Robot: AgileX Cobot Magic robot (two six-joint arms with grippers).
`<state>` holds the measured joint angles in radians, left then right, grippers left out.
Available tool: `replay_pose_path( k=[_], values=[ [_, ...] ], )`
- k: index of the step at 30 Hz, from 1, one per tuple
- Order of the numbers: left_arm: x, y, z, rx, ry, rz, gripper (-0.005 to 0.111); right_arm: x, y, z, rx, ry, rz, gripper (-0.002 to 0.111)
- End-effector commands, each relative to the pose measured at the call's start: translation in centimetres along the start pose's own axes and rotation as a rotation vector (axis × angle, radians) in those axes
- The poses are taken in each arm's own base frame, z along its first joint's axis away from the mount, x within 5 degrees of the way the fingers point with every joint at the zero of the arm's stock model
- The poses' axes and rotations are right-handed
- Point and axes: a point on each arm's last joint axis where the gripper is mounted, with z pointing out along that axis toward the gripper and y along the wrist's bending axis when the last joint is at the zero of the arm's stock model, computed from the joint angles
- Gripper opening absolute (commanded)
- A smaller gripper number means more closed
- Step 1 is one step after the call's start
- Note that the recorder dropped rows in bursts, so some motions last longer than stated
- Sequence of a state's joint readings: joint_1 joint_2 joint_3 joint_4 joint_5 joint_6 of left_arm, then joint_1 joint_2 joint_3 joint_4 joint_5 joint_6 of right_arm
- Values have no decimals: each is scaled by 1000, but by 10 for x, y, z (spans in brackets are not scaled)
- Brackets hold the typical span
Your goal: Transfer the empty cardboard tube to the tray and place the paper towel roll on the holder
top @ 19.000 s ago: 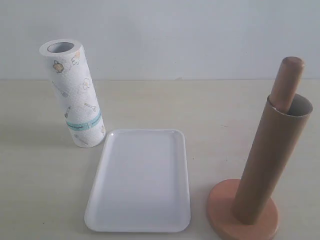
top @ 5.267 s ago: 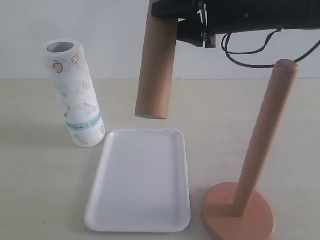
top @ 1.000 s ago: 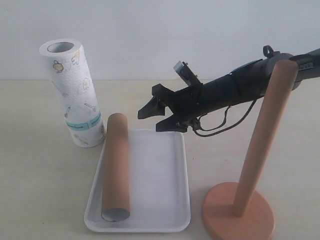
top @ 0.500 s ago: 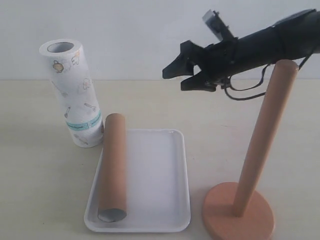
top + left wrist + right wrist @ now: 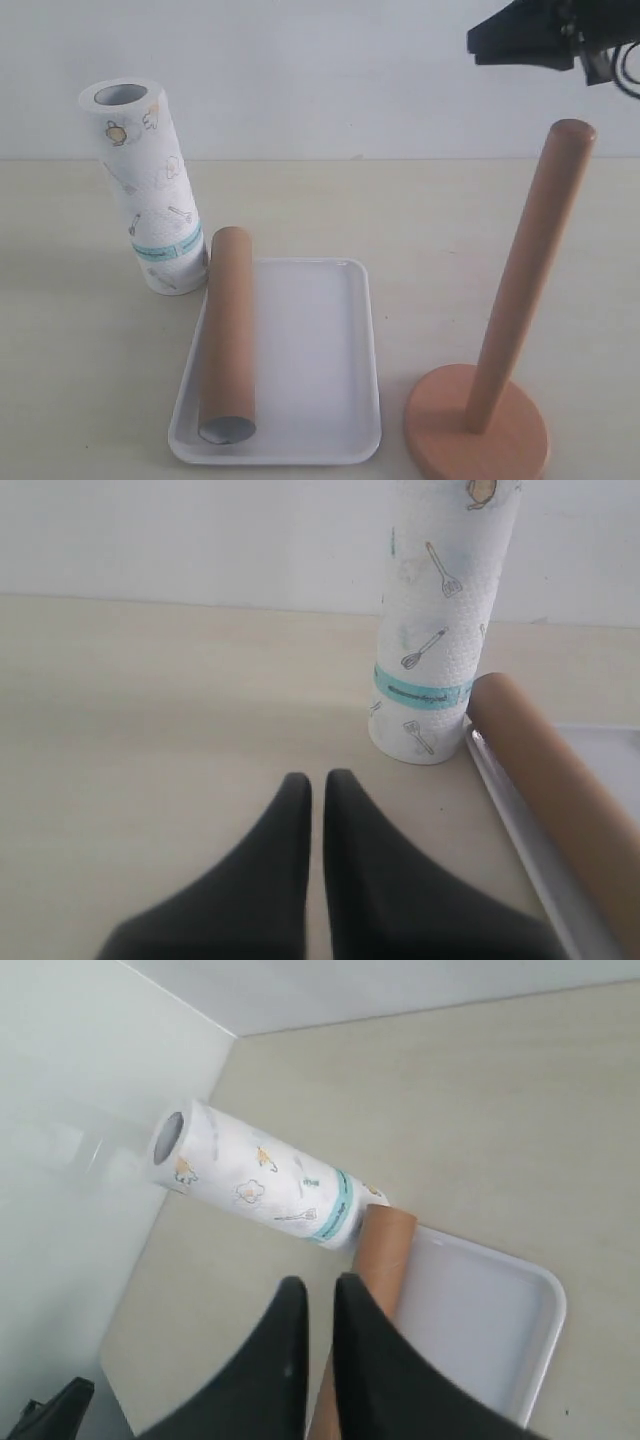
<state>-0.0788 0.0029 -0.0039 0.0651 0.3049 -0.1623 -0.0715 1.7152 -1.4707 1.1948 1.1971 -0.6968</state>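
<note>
The empty cardboard tube [image 5: 228, 335] lies lengthwise along the left side of the white tray [image 5: 320, 370], its far end sticking out past the rim beside the paper towel roll [image 5: 150, 190]. The roll stands upright on the table. The holder [image 5: 525, 280] stands bare at the right on its round base. My right gripper [image 5: 482, 38] hangs high at the upper right, slightly open and empty; its wrist view looks down on the roll [image 5: 260, 1185], tube [image 5: 385, 1245] and tray [image 5: 480, 1320]. My left gripper [image 5: 318, 780] is shut and empty, low over the table short of the roll [image 5: 445, 630] and tube [image 5: 550, 770].
A white wall backs the beige table [image 5: 420, 220]. A dark part [image 5: 48, 1412] shows at the table's edge in the right wrist view. The tray's rim [image 5: 515, 825] runs beside the left gripper.
My right gripper has risen from just above the tray's far edge and pulled back to the upper right. Its jaws have opened slightly. The tube, roll and holder have stayed put.
</note>
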Motion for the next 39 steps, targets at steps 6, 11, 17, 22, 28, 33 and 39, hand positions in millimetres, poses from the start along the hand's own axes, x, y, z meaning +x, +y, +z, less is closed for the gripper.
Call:
replay_pose_path(
  k=[6,11,17,22,28,33,39],
  values=[
    [0,0,0,6,-11,-5,4,27,69,-89,142,-222,-102,0],
    [0,0,0,6,-11,-5,4,73,115,-113,207,-327,-188,0],
    [0,0,0,6,-11,-5,4,146,159,-126,241,-385,-338,0],
    [0,0,0,6,-11,-5,4,198,191,-131,200,-394,-434,0],
    [0,0,0,6,-11,-5,4,240,223,-139,187,-436,-581,0],
    [0,0,0,6,-11,-5,4,262,236,-143,190,-478,-660,0],
    [0,0,0,6,-11,-5,4,270,241,-144,191,-493,-688,0]
  ],
)
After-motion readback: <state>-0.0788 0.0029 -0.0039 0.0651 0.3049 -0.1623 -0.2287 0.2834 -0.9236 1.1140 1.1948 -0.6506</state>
